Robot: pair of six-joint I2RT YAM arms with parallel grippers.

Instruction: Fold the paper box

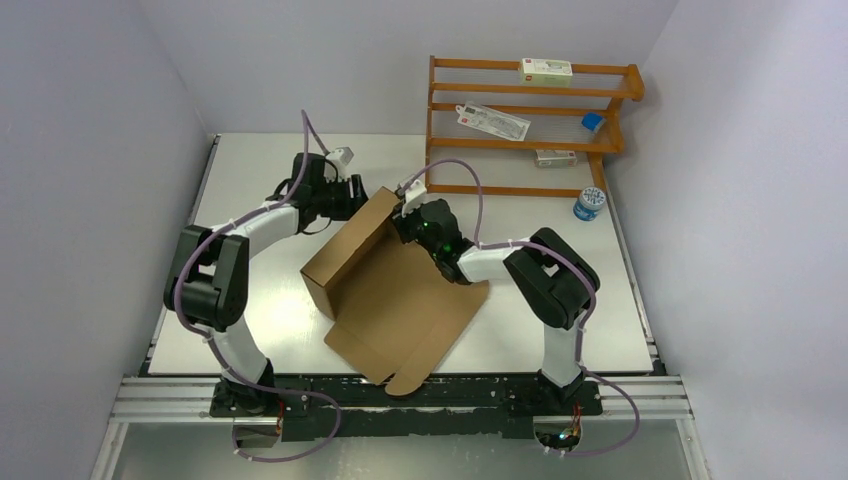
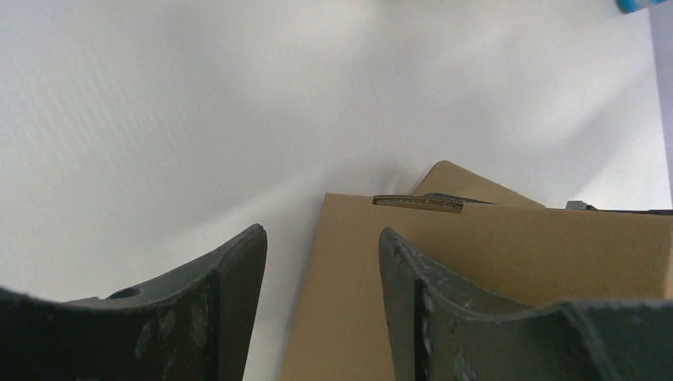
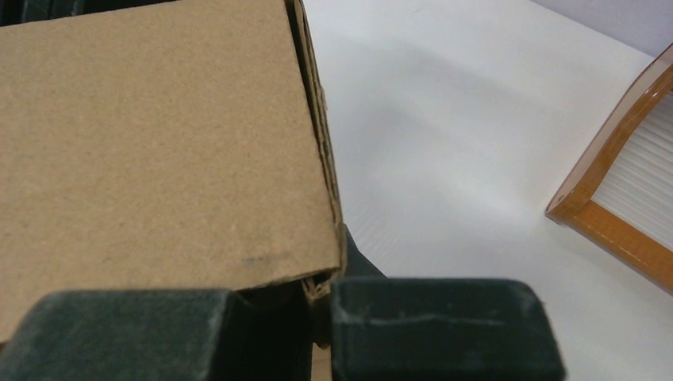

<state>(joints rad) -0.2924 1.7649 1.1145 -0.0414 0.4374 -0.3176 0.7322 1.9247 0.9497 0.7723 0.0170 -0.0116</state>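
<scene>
Above and left of your right claw (image 3: 313,317), the paper box (image 3: 159,143) runs off the picture's edges and hides the table (image 3: 476,143) behind it, while the claw's fingers (image 3: 436,333) are cut off below.

our left arm (image 1: 262,222) reaching forward and bending inward at the elbow, our left gripper (image 2: 321,232) with fingers standing apart, our right arm (image 1: 500,262) angled in toward centre, our right gripper (image 3: 286,313) pinched tight on the paper box (image 3: 159,143) wall

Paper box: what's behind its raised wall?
Behind the paper box wall the left gripper hovers, jaws apart; the right gripper pinches its far end. The wall's foot there is hidden.
</scene>
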